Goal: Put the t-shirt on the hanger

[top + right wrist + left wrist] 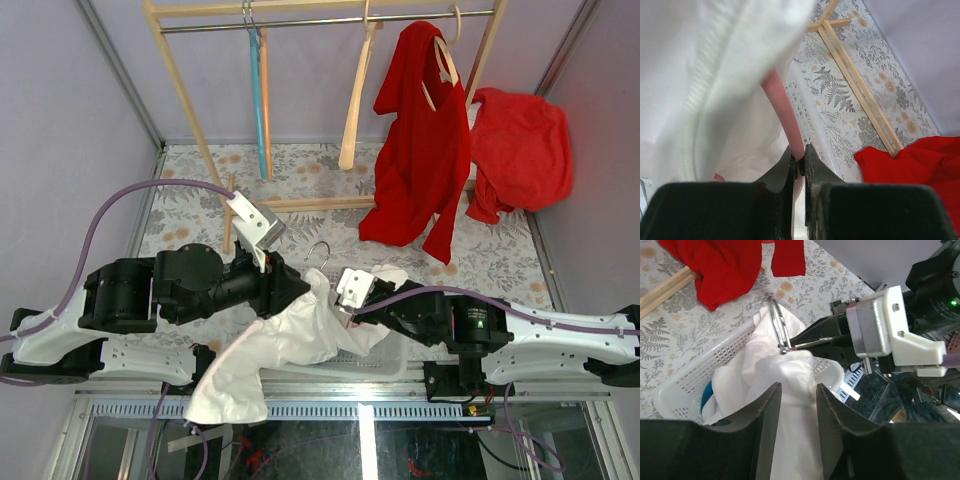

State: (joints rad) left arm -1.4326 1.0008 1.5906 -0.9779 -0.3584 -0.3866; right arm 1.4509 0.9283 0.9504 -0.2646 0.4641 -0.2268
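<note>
The white t-shirt (290,340) hangs bunched between both grippers and drapes over the table's near edge. It fills the middle of the left wrist view (790,370) and the left of the right wrist view (705,75). The hanger's wire hook (318,250) pokes up out of the cloth, and also shows in the left wrist view (780,327). Its pale pink arm (782,100) runs under the shirt. My left gripper (295,285) is partly open around a fold of the t-shirt (798,390). My right gripper (345,300) is shut on the pink arm (799,152).
A white plastic basket (700,375) with a blue cloth (706,392) in it sits under the shirt. A wooden rack (320,20) at the back holds a light blue hanger (258,100), a beige wooden hanger (355,110) and a red garment (420,140). Another red garment (520,150) lies at the right.
</note>
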